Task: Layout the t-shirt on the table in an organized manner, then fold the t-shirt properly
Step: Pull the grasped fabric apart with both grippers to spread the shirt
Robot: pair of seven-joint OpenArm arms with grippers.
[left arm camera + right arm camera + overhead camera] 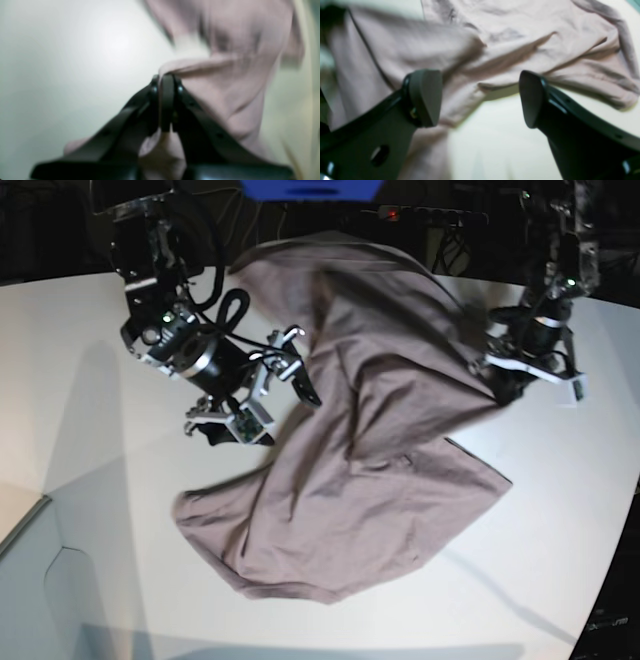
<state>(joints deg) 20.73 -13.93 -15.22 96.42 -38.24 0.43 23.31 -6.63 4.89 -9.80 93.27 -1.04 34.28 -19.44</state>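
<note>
From my station I saw the t-shirt (370,470) sprawled rumpled across the middle of the white desk (80,360), its lower part spread toward the near edge and 1 side pulled up toward the left gripper (167,82). That gripper's 2 jaws were pressed together on a fold of the fabric, pinching the t-shirt at its edge. The right gripper (480,98) stood with its jaws wide apart, holding nothing, poised over the shirt's hem where cloth met bare desk.
</note>
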